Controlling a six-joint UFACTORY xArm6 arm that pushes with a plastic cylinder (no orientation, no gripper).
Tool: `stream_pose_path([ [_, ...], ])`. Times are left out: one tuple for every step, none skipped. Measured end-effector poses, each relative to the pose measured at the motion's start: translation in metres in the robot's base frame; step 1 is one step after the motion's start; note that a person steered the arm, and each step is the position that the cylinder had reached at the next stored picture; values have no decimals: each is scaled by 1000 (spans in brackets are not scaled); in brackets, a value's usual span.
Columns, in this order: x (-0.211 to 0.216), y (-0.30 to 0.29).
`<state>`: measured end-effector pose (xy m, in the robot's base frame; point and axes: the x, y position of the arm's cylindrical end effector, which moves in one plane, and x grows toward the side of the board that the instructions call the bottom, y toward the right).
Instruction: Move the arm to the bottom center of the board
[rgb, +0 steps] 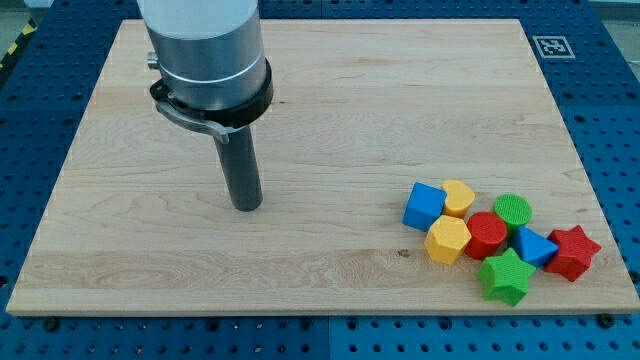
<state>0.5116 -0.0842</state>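
The board (320, 120) is pale, fine-grained wood lying on a blue perforated table (620, 120), with a small black-and-white marker (552, 46) printed at its upper right corner. My arm ends in a smooth grey cylinder with a black collar, from which a straight, matte dark rod descends; there are no jaws to open or close, and my tip (247, 207) rests on bare wood left of centre in the frame, well apart from every block. The blocks are matte plastic, packed together at the lower right: a blue cube (424, 205), a yellow heart (459, 197), a green cylinder (513, 210), a yellow hexagon (447, 240), a red block (487, 235) of rounded outline, a blue triangle (534, 246), a red star (573, 252) and a green star (504, 276).
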Motion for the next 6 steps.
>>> stream_pose_path([
  [-1,9],
  [-41,34],
  [-71,63],
  [-71,63],
  [-25,63],
  [105,77],
])
